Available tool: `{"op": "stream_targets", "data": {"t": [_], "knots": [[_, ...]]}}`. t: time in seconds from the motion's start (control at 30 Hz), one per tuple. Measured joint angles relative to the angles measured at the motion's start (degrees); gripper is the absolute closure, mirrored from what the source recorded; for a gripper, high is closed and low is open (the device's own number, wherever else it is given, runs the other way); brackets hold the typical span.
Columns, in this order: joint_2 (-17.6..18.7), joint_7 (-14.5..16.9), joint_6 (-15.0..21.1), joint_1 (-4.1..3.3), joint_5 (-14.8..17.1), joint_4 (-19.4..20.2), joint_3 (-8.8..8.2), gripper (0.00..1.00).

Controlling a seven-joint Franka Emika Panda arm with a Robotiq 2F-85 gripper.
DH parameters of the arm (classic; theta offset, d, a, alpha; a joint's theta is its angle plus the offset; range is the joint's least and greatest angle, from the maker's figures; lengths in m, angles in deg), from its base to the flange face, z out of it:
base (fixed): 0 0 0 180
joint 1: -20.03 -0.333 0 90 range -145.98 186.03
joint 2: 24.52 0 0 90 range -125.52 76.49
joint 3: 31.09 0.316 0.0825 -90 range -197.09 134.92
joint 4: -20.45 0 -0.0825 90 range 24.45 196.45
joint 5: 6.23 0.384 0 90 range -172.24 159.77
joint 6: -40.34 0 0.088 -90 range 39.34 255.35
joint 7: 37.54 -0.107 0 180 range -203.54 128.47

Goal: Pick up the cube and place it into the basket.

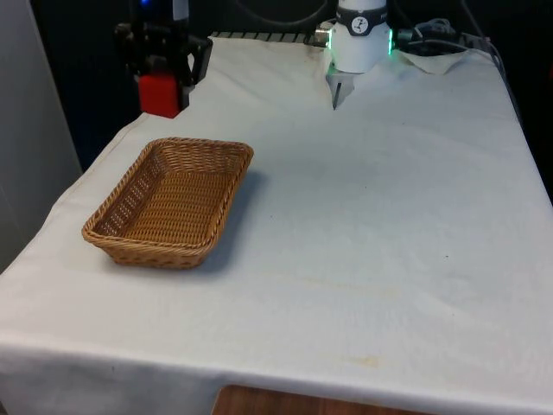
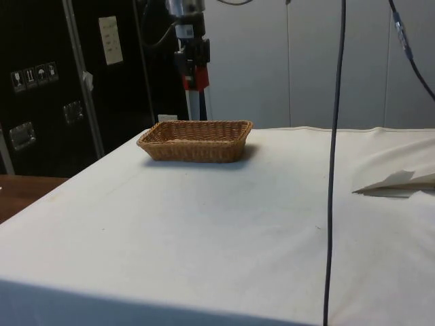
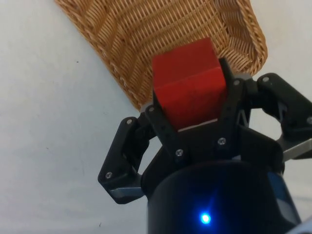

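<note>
Front view, near to far: bare white cloth on the desk (image 1: 363, 259) w/ a few faint marks, then the wicker basket (image 1: 170, 202) toward the front view's left, long axis running away from the cam. Nothing inside it. Beyond the basket's far end, up in the air, the black hand (image 1: 164, 65) is clamped on the red cube (image 1: 160, 93); the cube sticks out below the black body, clear of the desk and above the cloth's far left edge. Further back, the robot base (image 1: 359, 39) w/ green lights, and a crumpled bit of white cloth/paper (image 1: 436, 59) at the far right.

Side view: wide stretch of cloth first, a black cable (image 2: 334, 163) hanging down the pic, a folded white sheet (image 2: 397, 183) at the right edge. Basket (image 2: 196, 140) sits far back on the desk. The hand (image 2: 193, 64) w/ cube (image 2: 195, 77) hangs well above the rim. This view gives the height gap, which the front view shows less plainly; it can't settle whether the cube is over the basket or past its end.

Wrist view: fingers (image 3: 163, 129) pressed against two opposite faces of the cube (image 3: 189, 87), so a firm grip, narrow to cube width. Behind the cube lies the basket (image 3: 161, 34), one rim corner and the woven floor visible, plus bare cloth beside it. Cube lines up w/ the basket's end/rim region rather than its middle.
</note>
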Motion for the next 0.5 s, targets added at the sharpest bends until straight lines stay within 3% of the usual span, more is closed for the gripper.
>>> {"op": "stream_targets", "data": {"t": [0.5], "knots": [[2.6,0.0,2.0,-0.06,1.4,0.0,0.06,0.99]]}}
